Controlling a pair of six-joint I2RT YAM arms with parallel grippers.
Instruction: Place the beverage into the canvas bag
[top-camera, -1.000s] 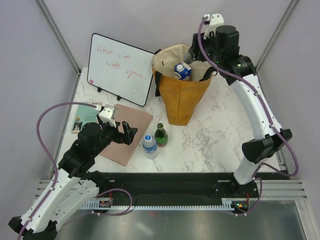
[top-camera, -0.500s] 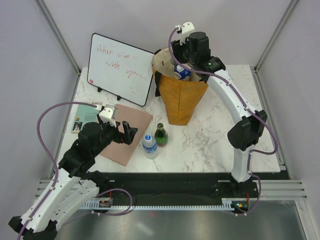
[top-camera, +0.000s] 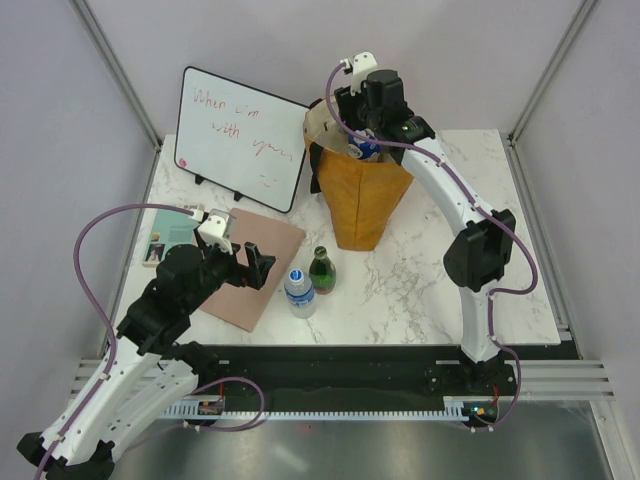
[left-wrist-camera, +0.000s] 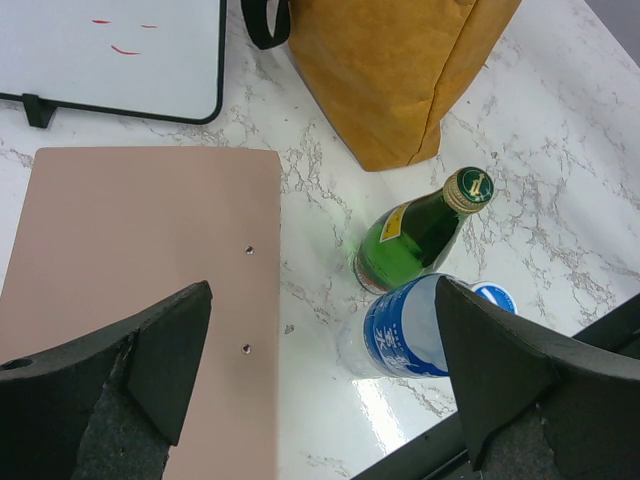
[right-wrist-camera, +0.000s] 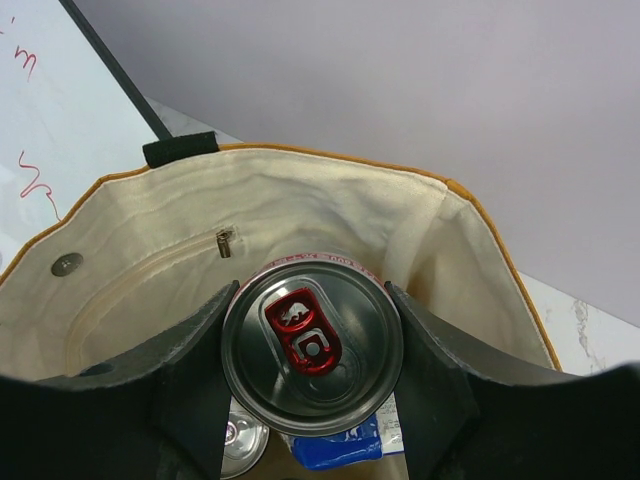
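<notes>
My right gripper (right-wrist-camera: 312, 350) is shut on a beverage can (right-wrist-camera: 312, 345) with a silver top and a red tab, a finger on each side of it. The can hangs over the open mouth of the mustard-brown canvas bag (top-camera: 362, 205), whose cream lining (right-wrist-camera: 300, 215) shows behind it. In the top view the right gripper (top-camera: 366, 128) sits right above the bag's opening. A blue carton (right-wrist-camera: 345, 448) and a second can (right-wrist-camera: 243, 445) lie inside the bag. My left gripper (left-wrist-camera: 325, 370) stands open and holds nothing, well above the table beside the bottles.
A green glass bottle (top-camera: 321, 270) and a clear water bottle (top-camera: 299, 292) with a blue label stand in front of the bag. A brown board (top-camera: 268, 248) lies to their left, a teal book (top-camera: 163, 242) beyond it. A whiteboard (top-camera: 240, 135) leans at the back left.
The right arm has swung left, from the bag's right side to over its open mouth. The left arm and the bottles have not moved.
</notes>
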